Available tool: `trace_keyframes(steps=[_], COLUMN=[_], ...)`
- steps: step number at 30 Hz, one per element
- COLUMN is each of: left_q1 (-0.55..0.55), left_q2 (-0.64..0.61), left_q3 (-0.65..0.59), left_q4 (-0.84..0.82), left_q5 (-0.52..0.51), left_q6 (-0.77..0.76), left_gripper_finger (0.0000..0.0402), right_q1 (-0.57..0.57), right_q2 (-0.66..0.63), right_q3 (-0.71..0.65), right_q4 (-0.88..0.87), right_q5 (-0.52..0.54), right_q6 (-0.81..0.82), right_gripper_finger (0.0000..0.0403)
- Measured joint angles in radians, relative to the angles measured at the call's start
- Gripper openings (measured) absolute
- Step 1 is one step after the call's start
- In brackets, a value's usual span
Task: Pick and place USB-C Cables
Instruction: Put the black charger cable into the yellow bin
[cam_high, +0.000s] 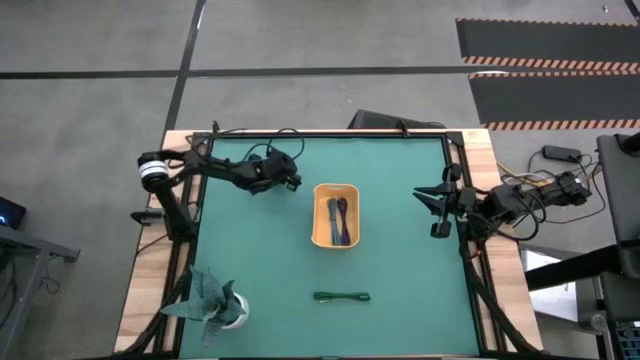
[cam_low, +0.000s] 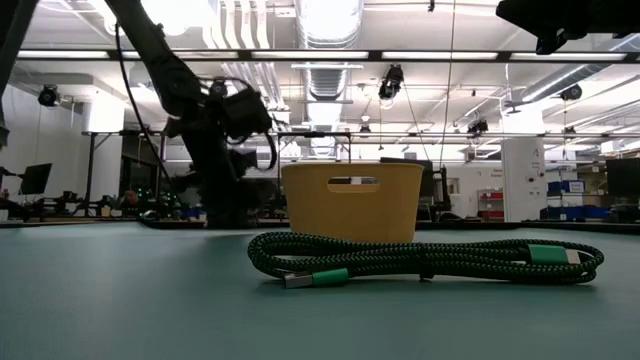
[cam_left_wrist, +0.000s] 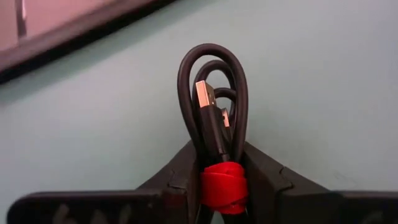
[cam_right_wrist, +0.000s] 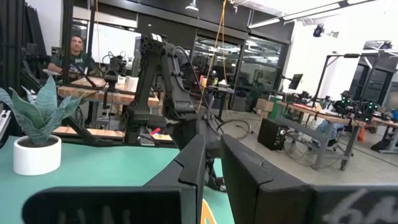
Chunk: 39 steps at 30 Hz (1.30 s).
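The orange tray (cam_high: 335, 189) sits near the middle of the green table (cam_high: 400, 270) and serves as the landmark here. Seen from above, it holds at least two bundled cables lying lengthwise side by side: a purple cable (cam_high: 342, 220) and a paler one beside it that looks like the light blue cable (cam_high: 331, 216), though its colour is hard to make out. From table height the tray (cam_low: 350, 203) shows only its wall with a slot handle, and its contents are hidden. The dark green cable (cam_high: 341, 296) lies flat on the table outside the tray, well apart from it on the side toward the table's near edge; in the low view this braided cable (cam_low: 425, 258) stretches across in front of the tray with a green-sleeved plug at each end. The left gripper (cam_high: 283, 178) is just beside the tray, off its left far corner, and its fingers pinch the red-and-black cable (cam_left_wrist: 214, 134) at the red tie (cam_left_wrist: 224, 188), the black loops and a metal plug standing up between the jaws. The right gripper (cam_high: 438, 200) waits well apart from the tray at the table's right edge, its fingers (cam_right_wrist: 189, 169) drawn nearly together on nothing. A potted teal plant (cam_high: 213, 299) stands at the table's near left corner, far from the tray.
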Motion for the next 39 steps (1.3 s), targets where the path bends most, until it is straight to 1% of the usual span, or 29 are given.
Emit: trace_keyframes(steps=[5, 9, 13, 17, 21, 25, 28, 31, 36, 39], left_q1=[-0.018, -0.061, -0.135, -0.239, -0.354, -0.455, -0.505, -0.540, -0.583, -0.599], left_q2=[-0.111, -0.210, -0.298, -0.356, -0.367, -0.354, -0.354, -0.354, -0.332, -0.304], left_q3=[-0.001, 0.002, -0.007, -0.013, -0.014, -0.011, -0.012, -0.012, -0.012, -0.012], left_q4=[0.013, 0.025, 0.103, 0.217, 0.352, 0.499, 0.558, 0.582, 0.628, 0.688], left_q5=[-0.010, -0.013, -0.018, -0.017, -0.016, -0.011, -0.010, -0.011, -0.011, -0.010], left_q6=[0.080, 0.175, 0.263, 0.354, 0.468, 0.564, 0.570, 0.570, 0.560, 0.564], left_gripper_finger=[0.0072, 0.0072, 0.0072, 0.0072, 0.0078, 0.0084, 0.0086, 0.0086, 0.0078, 0.0077], right_q1=[0.000, 0.000, 0.000, 0.000, 0.000, 0.000, 0.000, 0.000, 0.000, 0.000], right_q2=[0.000, 0.000, 0.000, 0.000, 0.001, 0.006, 0.007, 0.008, 0.008, 0.008], right_q3=[0.000, 0.000, 0.000, 0.000, 0.000, 0.000, 0.000, 0.000, 0.000, 0.000], right_q4=[0.000, 0.000, 0.000, 0.001, 0.001, 0.006, 0.009, 0.009, 0.016, 0.028], right_q5=[0.000, 0.000, 0.000, 0.000, -0.004, -0.031, -0.037, -0.037, -0.037, -0.038], right_q6=[-0.002, 0.000, -0.003, -0.002, 0.006, 0.009, 0.008, 0.008, 0.008, 0.008], right_gripper_finger=[0.0043, 0.0043, 0.0043, 0.0043, 0.0043, 0.0043, 0.0043, 0.0043, 0.0043, 0.0043])
